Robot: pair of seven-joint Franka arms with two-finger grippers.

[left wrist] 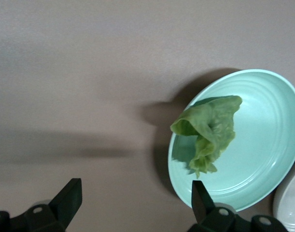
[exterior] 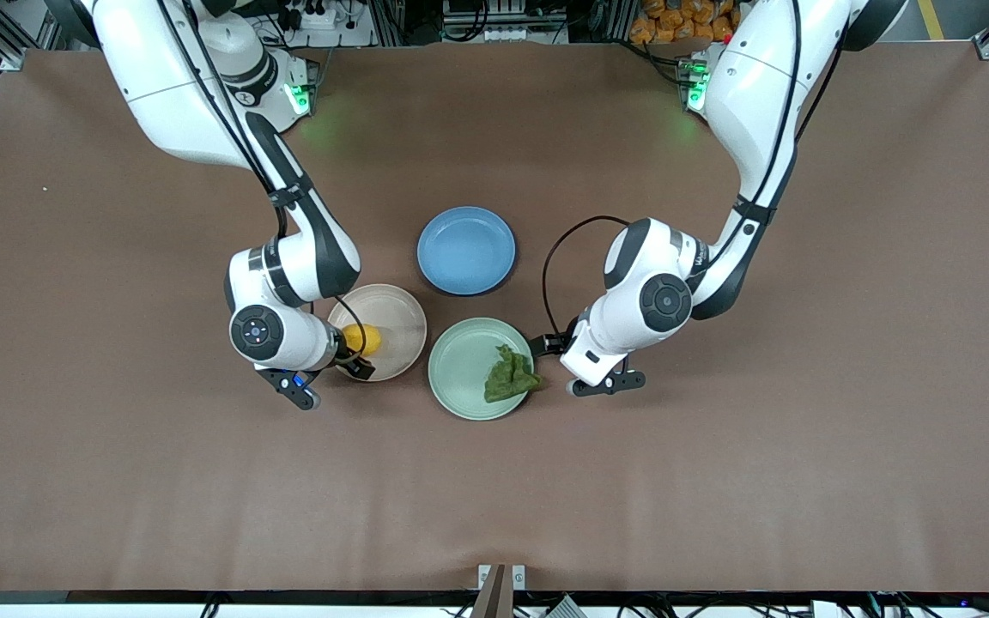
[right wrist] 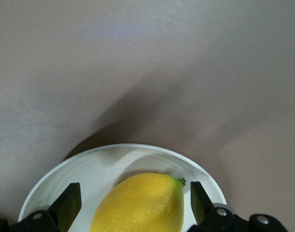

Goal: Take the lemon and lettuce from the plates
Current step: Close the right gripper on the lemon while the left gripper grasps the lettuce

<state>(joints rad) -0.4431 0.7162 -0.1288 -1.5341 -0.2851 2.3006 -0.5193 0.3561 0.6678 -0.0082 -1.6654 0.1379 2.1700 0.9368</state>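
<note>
On the brown desk three round plates sit in a loose cluster near the middle. Toward the right arm's end lies the beige-pink plate, and the lemon rests on it, close to the rim on the right arm's side. Over that rim the right gripper hovers low; the right wrist view shows its fingers spread wide on either side of the lemon, not touching it, so nothing is grasped.

Just beside the beige-pink plate, toward the left arm's end and a little nearer the front camera, sits the mint green plate. The lettuce lies crumpled on it, at the edge toward the left arm. The left gripper hangs just off that edge, over bare desk. In the left wrist view its fingers stand released and well apart, with the lettuce and the mint green plate ahead of them, untouched.

Farther from the front camera than both of these, a blue plate lies close by.
</note>
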